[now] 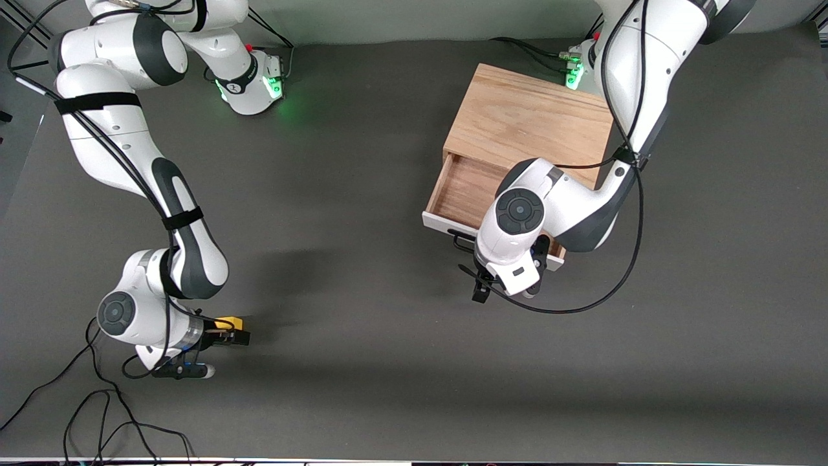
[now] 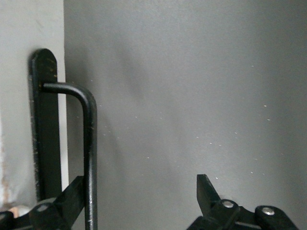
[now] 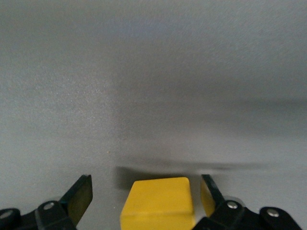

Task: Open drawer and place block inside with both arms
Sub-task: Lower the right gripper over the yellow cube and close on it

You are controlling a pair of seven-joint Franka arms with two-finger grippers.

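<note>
While the drawer [image 1: 467, 189] sits pulled out of its wooden box [image 1: 527, 120] at upper right of the frame, your block [image 1: 228, 322] rests on the counter [image 1: 362, 323] at lower left. The right gripper [image 1: 223, 336] straddles it, fingers spread wide, not clamped. The left gripper [image 1: 482, 285] hangs at the black handle [image 2: 88, 143], fingers open around the bar.
</note>
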